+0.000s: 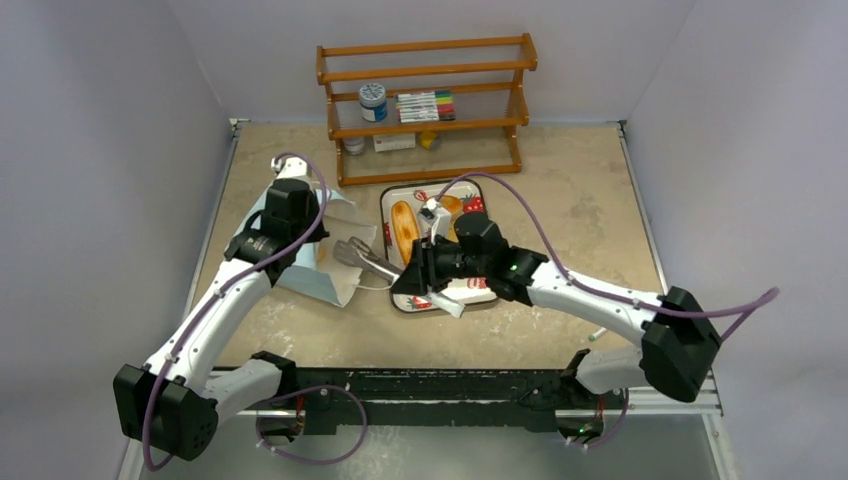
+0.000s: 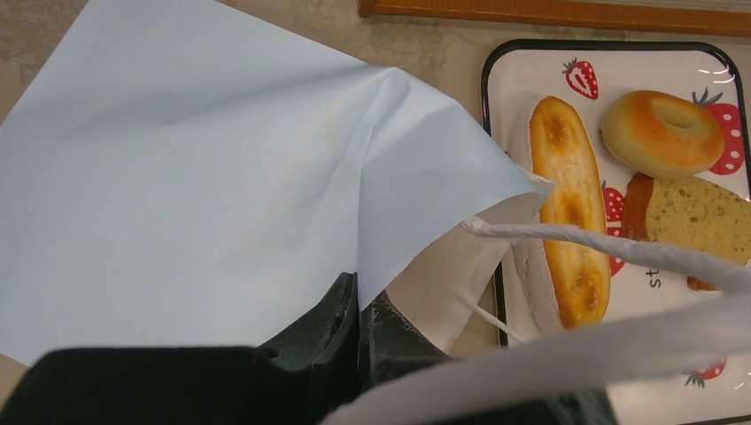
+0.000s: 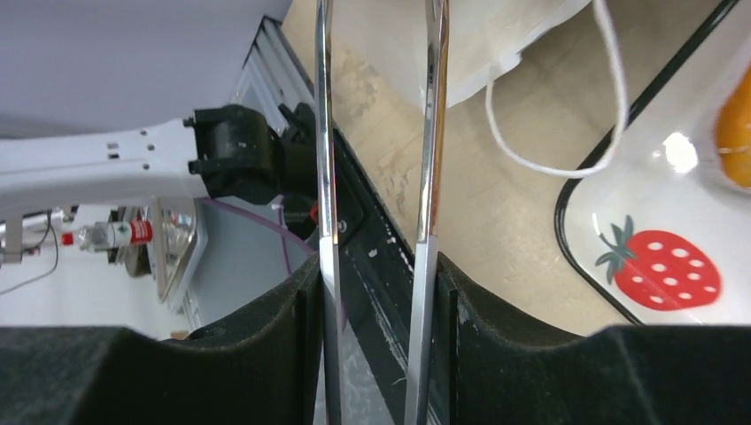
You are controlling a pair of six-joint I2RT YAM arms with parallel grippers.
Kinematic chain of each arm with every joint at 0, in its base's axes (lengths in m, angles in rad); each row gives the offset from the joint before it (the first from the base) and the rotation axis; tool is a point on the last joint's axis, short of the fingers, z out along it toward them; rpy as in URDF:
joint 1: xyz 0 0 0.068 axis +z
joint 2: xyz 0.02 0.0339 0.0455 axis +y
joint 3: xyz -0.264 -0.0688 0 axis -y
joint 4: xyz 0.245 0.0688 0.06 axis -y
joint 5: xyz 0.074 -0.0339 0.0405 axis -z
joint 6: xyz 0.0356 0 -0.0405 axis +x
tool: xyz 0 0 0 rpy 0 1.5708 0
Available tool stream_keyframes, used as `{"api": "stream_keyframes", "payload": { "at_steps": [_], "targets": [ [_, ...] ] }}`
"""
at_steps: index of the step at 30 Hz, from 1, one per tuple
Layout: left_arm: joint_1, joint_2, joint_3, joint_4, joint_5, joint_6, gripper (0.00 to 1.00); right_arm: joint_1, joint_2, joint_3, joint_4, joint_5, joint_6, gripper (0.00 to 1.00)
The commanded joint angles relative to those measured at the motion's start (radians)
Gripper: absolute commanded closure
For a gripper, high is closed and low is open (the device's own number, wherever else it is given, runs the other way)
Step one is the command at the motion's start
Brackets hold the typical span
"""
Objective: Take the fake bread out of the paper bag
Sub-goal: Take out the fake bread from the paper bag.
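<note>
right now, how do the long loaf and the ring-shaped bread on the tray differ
The long loaf is a narrow stick; the ring-shaped bread is round with a hole. The loaf is golden yellow with orange-brown patches; the ring is paler tan. Both lie on the strawberry tray, outside the paper bag.

Beige stone-look table. Wooden rack at far edge, centre. Strawberry-print tray mid-table. Light blue paper bag just beside it, toward left edge.
</note>
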Motion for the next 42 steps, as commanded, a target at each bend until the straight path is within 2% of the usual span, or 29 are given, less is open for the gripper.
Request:
{"api": "stream_keyframes", "payload": {
  "at_steps": [1, 11, 19, 29, 42],
  "targets": [
    [0.004, 0.016, 0.06, -0.002, 0.038, 0.016, 1.0, 0.02, 0.066, -0.019, 0.154, -0.077, 0.003, 0.55],
    [0.005, 0.005, 0.074, -0.004, 0.063, 0.015, 1.0, 0.014, 0.243, -0.019, 0.251, -0.172, 0.06, 0.54],
    [0.005, -0.044, 0.034, -0.001, 0.074, 0.002, 1.0, -0.037, 0.359, 0.032, 0.309, -0.238, 0.142, 0.54],
    [0.005, -0.124, -0.018, 0.024, 0.079, -0.025, 1.0, -0.058, 0.49, 0.191, 0.223, -0.283, 0.164, 0.53],
    [0.005, -0.159, -0.021, 0.036, 0.064, -0.052, 1.0, -0.069, 0.511, 0.322, -0.07, -0.263, 0.087, 0.53]
  ]
}}
